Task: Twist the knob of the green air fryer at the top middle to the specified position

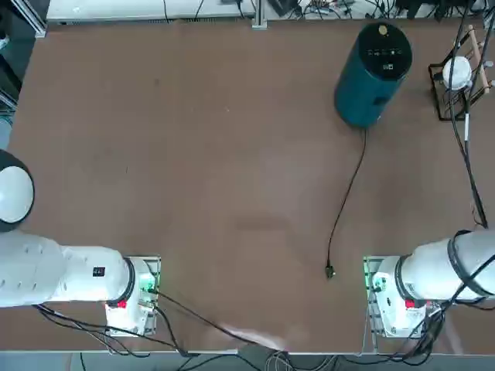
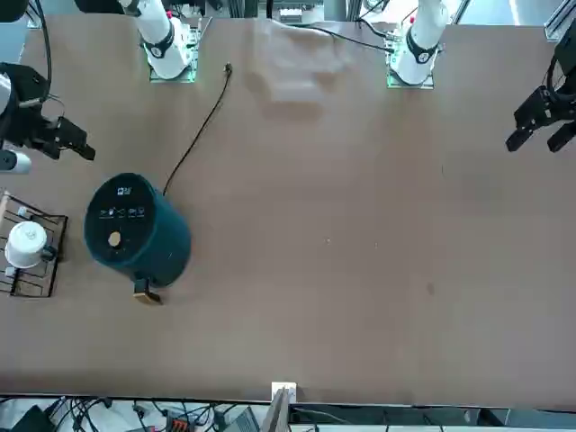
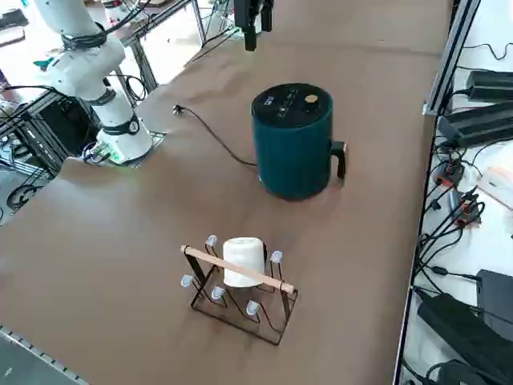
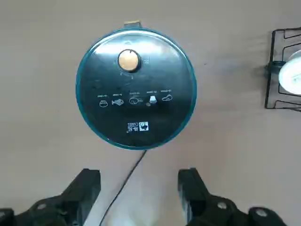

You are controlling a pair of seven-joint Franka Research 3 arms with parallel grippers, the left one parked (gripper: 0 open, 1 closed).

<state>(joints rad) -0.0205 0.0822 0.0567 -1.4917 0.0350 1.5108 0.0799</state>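
Knob [image 4: 128, 60] sits at rim of black top panel, on side above handle, away from cord; untouched. Green air fryer [image 1: 370, 73] upright at far right of desk [image 1: 193, 154], cord [image 1: 348, 193] trailing toward robot, plug loose. Right end effector [image 4: 139, 188] hovers high above fryer, fingers spread, holding nothing — likely lining up descent. Wire rack [image 3: 240, 281] just beside fryer holds white cup [image 3: 243, 258].
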